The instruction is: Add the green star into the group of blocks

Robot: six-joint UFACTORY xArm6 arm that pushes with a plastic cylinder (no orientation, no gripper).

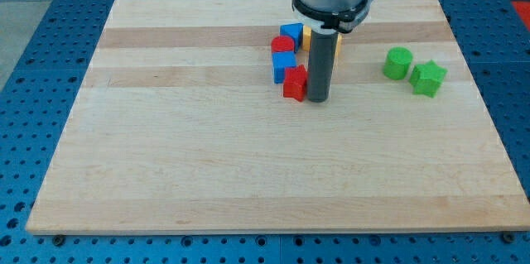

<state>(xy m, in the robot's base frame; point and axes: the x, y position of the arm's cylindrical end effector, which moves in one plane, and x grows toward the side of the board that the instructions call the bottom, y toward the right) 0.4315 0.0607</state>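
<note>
Now | rod upright, my tip just right of red block | green star well apart, right

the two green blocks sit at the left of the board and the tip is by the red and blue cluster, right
Not quite. The camera view shows the green star and the green cylinder at the view's right, apart from the group. The rest holds: my tip is beside the red block of the red and blue cluster.
</note>
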